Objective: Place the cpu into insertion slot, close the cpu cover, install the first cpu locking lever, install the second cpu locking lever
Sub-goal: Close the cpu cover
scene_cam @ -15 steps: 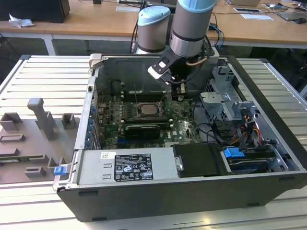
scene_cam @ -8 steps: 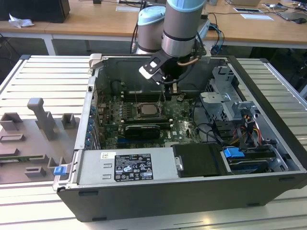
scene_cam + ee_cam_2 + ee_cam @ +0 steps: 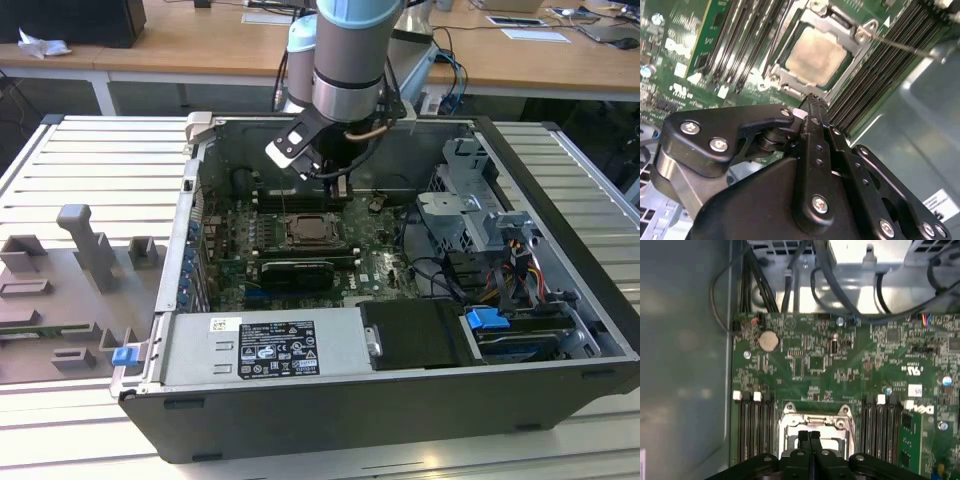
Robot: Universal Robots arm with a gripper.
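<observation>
Pale silver-beige metal marks the cpu [image 3: 815, 55], which in the second wrist view already lies seated in the insertion slot [image 3: 311, 231] in the middle of the green motherboard [image 3: 815, 365]. The silvery cpu cover [image 3: 786, 80] appears to lie down around it, framing the chip through its open middle. A thin locking lever [image 3: 905, 46] runs from a corner of the cover out over the black memory slots [image 3: 875, 75]; it looks unlatched, though whether it stands raised cannot be told. The gripper [image 3: 812, 101] has its two black fingers pressed together with nothing between them, and its tip hangs just beside the near edge of the cover, close above the board. Judging from this, the work stands at the cover and levers. To do it well, the shut fingertips should act as a single blunt pusher, bearing on the metal frame or the lever rod only, never on the chip's top or the memory slots. The push should go straight and gently, so the rod does not slip off the narrow tip.
</observation>
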